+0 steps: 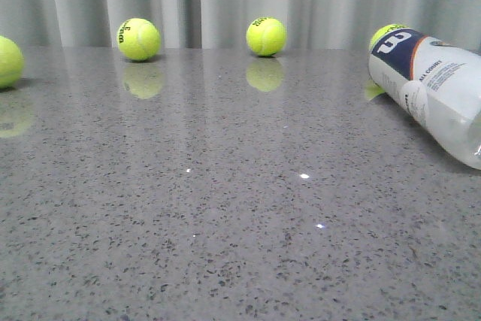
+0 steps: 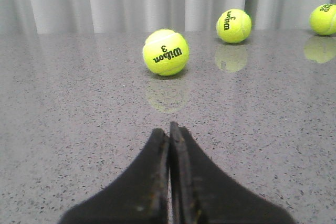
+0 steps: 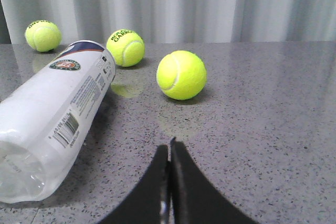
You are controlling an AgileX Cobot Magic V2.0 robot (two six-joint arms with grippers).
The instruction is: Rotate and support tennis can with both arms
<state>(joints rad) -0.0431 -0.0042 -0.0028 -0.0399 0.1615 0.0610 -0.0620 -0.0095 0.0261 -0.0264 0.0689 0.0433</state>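
Observation:
The tennis can (image 1: 432, 88) lies on its side at the right of the grey table, white and navy label with block letters, clear end running off the right edge of the front view. It also shows in the right wrist view (image 3: 55, 116), with its round emblem and barcode. My right gripper (image 3: 169, 148) is shut and empty, low over the table beside the can, not touching it. My left gripper (image 2: 169, 129) is shut and empty over bare table, facing a tennis ball (image 2: 166, 52). Neither arm shows in the front view.
Yellow-green tennis balls lie along the back of the table (image 1: 139, 39), (image 1: 266, 36), one at the left edge (image 1: 9, 62), one behind the can (image 1: 385, 34). In the right wrist view a ball (image 3: 181, 75) lies ahead of the fingers. A grey curtain hangs behind.

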